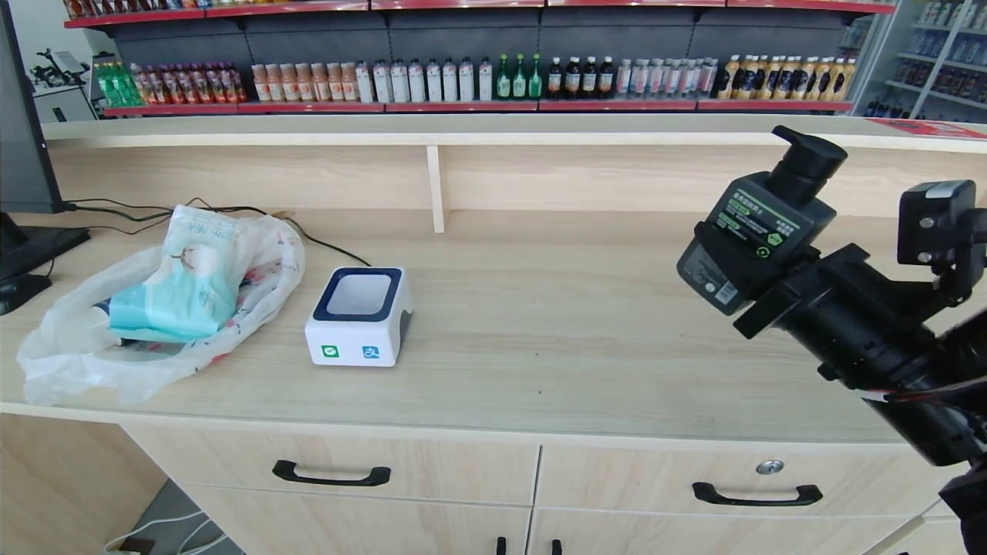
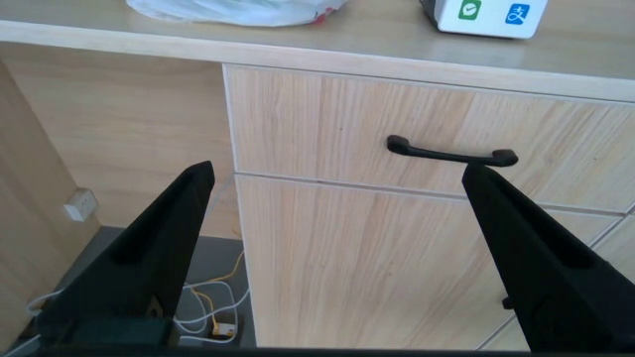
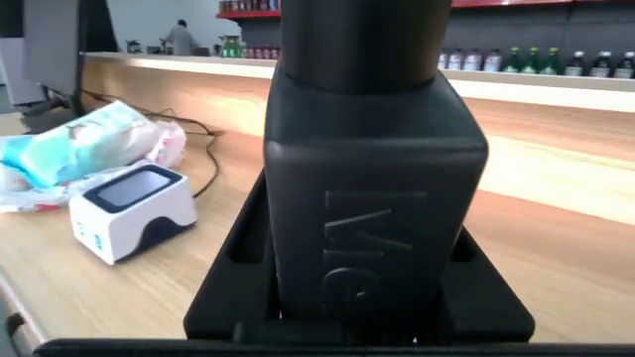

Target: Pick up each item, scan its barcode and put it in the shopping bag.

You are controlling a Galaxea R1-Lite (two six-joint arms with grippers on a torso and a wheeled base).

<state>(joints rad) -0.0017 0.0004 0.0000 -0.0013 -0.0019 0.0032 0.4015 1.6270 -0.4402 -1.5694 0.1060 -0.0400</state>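
Observation:
A dark grey pump bottle with a black pump top hangs tilted above the counter's right end, held by my right gripper, which is shut on its body. Up close, the bottle stands between the black fingers. The white barcode scanner with its dark-rimmed window sits mid-left on the counter; it also lies far off from the bottle. The translucent shopping bag lies at the left with a teal tissue pack inside. My left gripper is open, low in front of the cabinet drawers.
A raised wooden ledge runs behind the counter, with drink shelves beyond. Black cables trail from the scanner toward a monitor base at the far left. Drawer handles sit under the counter edge.

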